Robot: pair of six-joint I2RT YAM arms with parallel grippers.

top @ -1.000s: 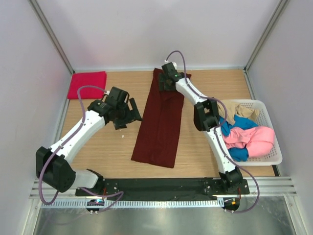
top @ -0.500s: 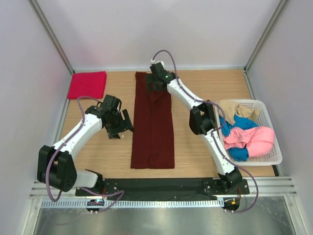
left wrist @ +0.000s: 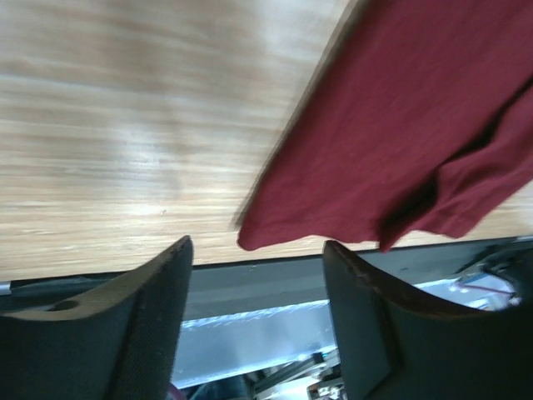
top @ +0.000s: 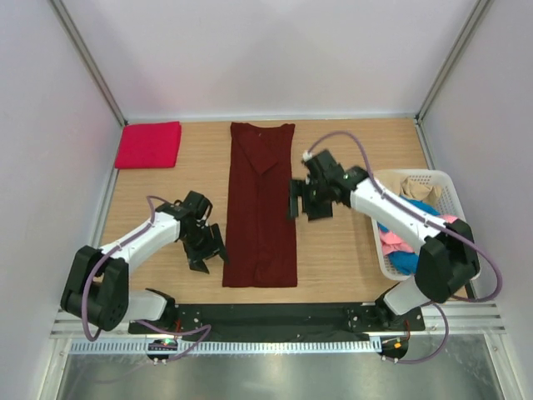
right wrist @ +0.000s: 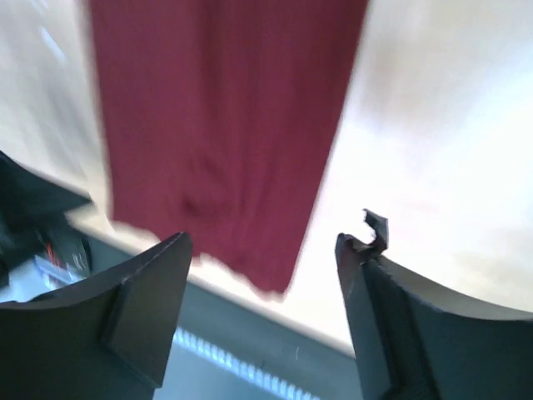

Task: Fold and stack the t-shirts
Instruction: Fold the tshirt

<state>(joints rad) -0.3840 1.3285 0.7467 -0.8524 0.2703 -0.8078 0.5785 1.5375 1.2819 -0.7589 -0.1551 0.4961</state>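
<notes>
From above, the dark maroon t-shirt (top: pixel 261 208) lies mid-table as a long folded strip, with a folded crimson t-shirt (top: pixel 148 144) at the far left corner. The left gripper (top: pixel 210 257) is beside the strip's near left edge and the right gripper (top: pixel 306 208) beside its right edge. Left wrist: jaws apart, empty, the strip's corner ahead. Right wrist: blurred, jaws apart, empty

A long dark maroon t-shirt (top: pixel 261 208) lies down the middle of the wooden table (top: pixel 141 183), splitting it into two bare lanes. The left lane runs open from the folded crimson-red t-shirt (top: pixel 148 144) in the far corner to the near edge, with only the left gripper (top: pixel 208 254), fingers apart, just beside the cloth's near corner. The right lane is narrower, hemmed by the white basket (top: pixel 420 173) and crossed by the right arm (top: pixel 391 208).
</notes>
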